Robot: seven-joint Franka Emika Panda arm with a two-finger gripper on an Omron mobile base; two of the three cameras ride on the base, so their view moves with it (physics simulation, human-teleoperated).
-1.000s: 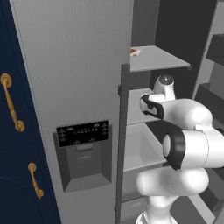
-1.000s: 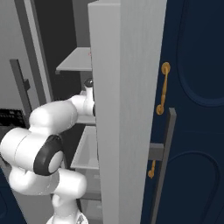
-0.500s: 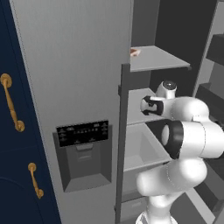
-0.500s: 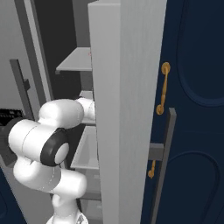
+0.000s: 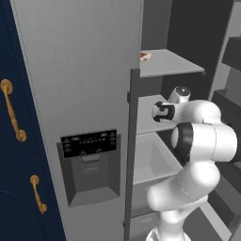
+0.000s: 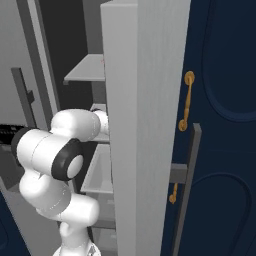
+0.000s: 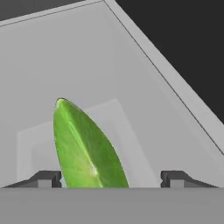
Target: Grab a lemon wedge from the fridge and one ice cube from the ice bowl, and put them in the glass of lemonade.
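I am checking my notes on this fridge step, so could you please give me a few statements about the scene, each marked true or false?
1. The fridge has a door swung open, and the arm reaches in among its shelves. True.
2. In the hand view, the lemon wedge lies between the two fingertips of the gripper. True.
3. The gripper is clamped tight on the wedge. False: the fingertips stand apart, the right one well clear of the wedge.
4. The wedge rests on a dark wooden board. False: it lies on a pale grey surface inside the fridge.
5. The navy cabinets beside the fridge carry brass handles. True.
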